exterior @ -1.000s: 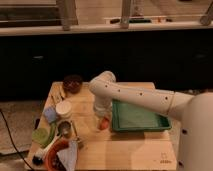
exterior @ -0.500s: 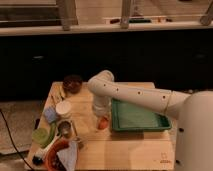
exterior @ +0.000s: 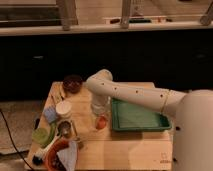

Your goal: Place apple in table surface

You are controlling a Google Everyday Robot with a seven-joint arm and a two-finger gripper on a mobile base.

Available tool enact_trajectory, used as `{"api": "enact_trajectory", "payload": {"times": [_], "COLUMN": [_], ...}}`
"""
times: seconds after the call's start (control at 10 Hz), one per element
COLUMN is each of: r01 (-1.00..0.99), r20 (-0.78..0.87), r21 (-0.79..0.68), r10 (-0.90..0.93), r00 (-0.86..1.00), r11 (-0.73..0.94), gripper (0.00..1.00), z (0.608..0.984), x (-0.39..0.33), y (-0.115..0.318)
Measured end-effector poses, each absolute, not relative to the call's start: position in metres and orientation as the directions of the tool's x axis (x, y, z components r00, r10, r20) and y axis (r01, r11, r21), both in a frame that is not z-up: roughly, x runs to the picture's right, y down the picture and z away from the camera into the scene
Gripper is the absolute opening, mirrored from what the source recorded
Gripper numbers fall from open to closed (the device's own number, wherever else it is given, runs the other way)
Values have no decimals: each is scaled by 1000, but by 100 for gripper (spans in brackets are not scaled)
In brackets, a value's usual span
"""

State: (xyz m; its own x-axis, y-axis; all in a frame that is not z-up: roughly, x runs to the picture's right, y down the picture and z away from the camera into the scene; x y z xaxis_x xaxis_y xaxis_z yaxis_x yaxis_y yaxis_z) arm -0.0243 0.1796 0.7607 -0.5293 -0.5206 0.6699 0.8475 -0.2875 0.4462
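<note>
The apple [exterior: 101,121] is a small orange-red fruit just above or on the light tan wooden table surface [exterior: 125,150], left of the green tray [exterior: 137,117]. My gripper [exterior: 100,116] hangs from the white arm and reaches down right over the apple, which sits at its tip. I cannot tell whether the apple touches the wood.
A dark brown bowl [exterior: 73,82] stands at the back left. A white cup [exterior: 63,109], a blue cup [exterior: 50,114], a green cup [exterior: 40,136], a metal cup [exterior: 64,128] and a bowl with a bag [exterior: 61,154] crowd the left edge.
The gripper has opened and stayed almost in place. Nothing else has moved.
</note>
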Motion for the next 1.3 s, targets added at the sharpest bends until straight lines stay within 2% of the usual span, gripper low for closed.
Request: {"api": "enact_trajectory", "payload": {"times": [1.3], "r01": [845], "r20": [662], "r21": [450], "r10": [-526], "r00": [-534], "r11": [-290], "gripper": [80], "z": [759], "x": [-21], "y": [174]}}
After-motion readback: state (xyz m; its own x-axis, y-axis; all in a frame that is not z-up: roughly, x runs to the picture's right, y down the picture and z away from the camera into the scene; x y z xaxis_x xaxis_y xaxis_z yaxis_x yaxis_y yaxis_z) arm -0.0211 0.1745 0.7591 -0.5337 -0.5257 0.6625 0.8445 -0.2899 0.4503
